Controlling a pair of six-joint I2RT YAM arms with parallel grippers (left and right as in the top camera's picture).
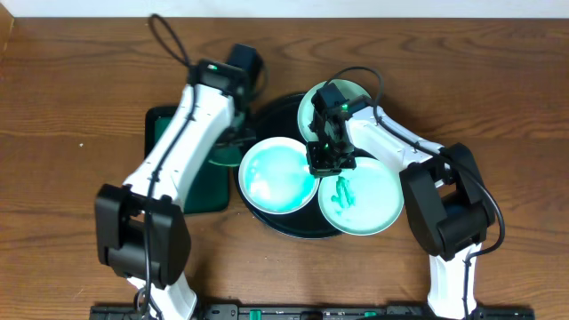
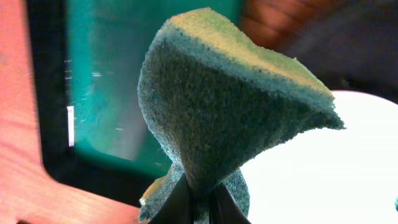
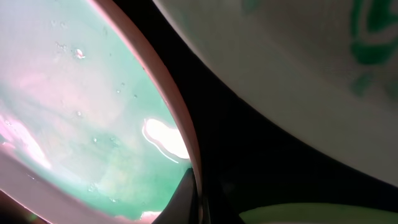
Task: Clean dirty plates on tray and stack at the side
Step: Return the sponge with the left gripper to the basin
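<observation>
Sponge [image 2: 230,112] pinched in left gripper [image 2: 199,202]; I see right gripper [image 3: 189,202] clamped on wet plate [image 3: 93,124] rim, over black tray [image 1: 289,228].

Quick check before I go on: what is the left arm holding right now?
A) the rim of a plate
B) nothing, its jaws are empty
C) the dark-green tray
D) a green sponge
D: in the left wrist view the left jaws are pinched on the base of a green sponge. It is the right jaws that grip a plate by its rim.
</observation>
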